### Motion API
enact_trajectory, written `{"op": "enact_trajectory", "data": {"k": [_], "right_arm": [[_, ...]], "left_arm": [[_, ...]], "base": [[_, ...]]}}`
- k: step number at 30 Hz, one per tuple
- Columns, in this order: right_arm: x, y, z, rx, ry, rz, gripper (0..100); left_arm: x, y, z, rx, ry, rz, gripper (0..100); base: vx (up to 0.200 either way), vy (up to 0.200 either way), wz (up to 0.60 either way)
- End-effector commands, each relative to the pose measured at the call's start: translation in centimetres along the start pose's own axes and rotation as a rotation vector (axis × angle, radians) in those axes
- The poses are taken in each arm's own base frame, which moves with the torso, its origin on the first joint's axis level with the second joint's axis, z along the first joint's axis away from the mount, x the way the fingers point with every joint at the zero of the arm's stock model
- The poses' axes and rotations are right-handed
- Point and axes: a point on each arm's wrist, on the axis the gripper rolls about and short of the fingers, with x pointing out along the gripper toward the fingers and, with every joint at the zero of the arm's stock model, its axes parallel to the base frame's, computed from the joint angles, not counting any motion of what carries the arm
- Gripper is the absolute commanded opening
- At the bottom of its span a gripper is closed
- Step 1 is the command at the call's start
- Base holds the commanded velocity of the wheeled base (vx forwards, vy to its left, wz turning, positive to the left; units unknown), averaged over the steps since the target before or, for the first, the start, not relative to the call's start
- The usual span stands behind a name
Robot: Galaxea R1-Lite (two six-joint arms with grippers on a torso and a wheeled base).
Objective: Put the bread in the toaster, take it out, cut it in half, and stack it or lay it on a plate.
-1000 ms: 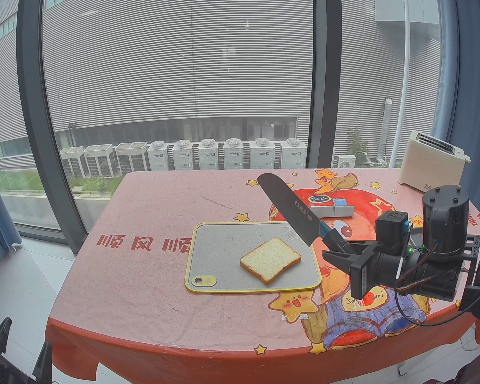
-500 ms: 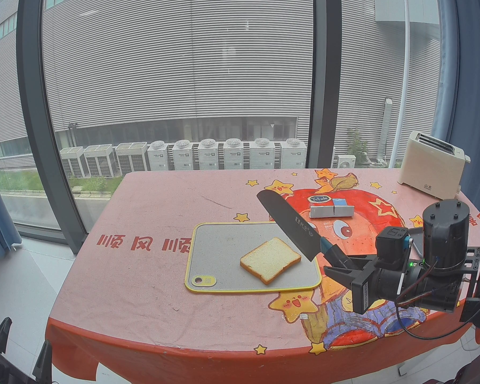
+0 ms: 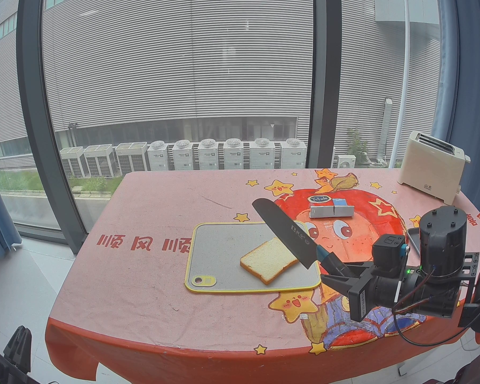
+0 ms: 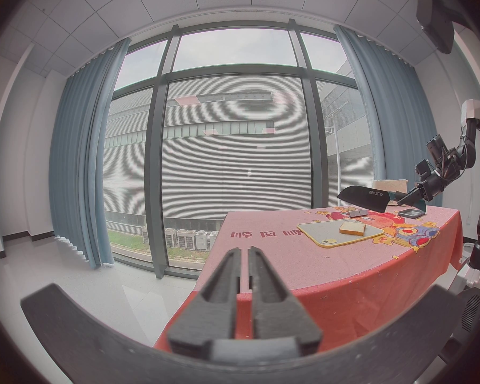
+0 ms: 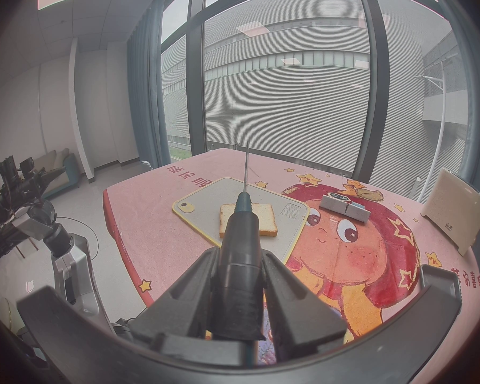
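Observation:
A toasted-looking bread slice lies flat on a grey, yellow-rimmed cutting board in the middle of the table. My right gripper is shut on the handle of a black-bladed knife. The blade slants up and to the left over the slice's right corner, still above it. In the right wrist view the knife points edge-on at the bread. The white toaster stands at the far right corner. My left gripper hangs shut and empty, off the table's left end.
A small grey and blue knife rest lies behind the board on the printed red tablecloth. The table's front edge curves just below the board. A window and blue curtains stand behind the table.
The right gripper has come down and a little to the left with the knife, so the blade now crosses the bread's right corner in the head view. The bread and board stayed put.

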Motion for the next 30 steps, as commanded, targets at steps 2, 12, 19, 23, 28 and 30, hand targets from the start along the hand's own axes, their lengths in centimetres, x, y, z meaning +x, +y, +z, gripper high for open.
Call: {"op": "enact_trajectory", "data": {"k": [2, 12, 19, 23, 28, 30], "right_arm": [[0.1, 0.0, 0.0, 0.003, 0.001, -0.001, 0], [0.1, 0.4, -0.1, -0.001, 0.005, 0.010, 0], [0.6, 0.4, -0.5, -0.003, 0.023, -0.010, 0], [0.8, 0.3, -0.8, -0.007, 0.033, -0.014, 0], [0.5, 0.5, -0.9, -0.010, 0.035, -0.008, 0], [0.4, 0.5, -0.9, -0.011, 0.033, -0.014, 0]], "left_arm": [[0.1, 0.0, -0.5, -0.002, 0.018, -0.002, 0], [0.1, 0.0, -0.5, 0.000, 0.014, -0.002, 0], [-0.2, 0.0, 2.3, 0.003, -0.253, -0.002, 0], [-0.2, 0.0, 2.3, 0.011, -0.263, -0.007, 0], [-0.1, -0.1, 2.1, 0.038, -0.237, -0.041, 0], [-0.1, -0.1, 2.0, 0.043, -0.232, -0.062, 0]], "base": [[0.000, 0.000, 0.00], [0.000, 0.000, 0.00], [0.000, 0.000, 0.00], [0.000, 0.000, 0.00], [0.000, 0.000, 0.00], [0.000, 0.000, 0.00]]}}
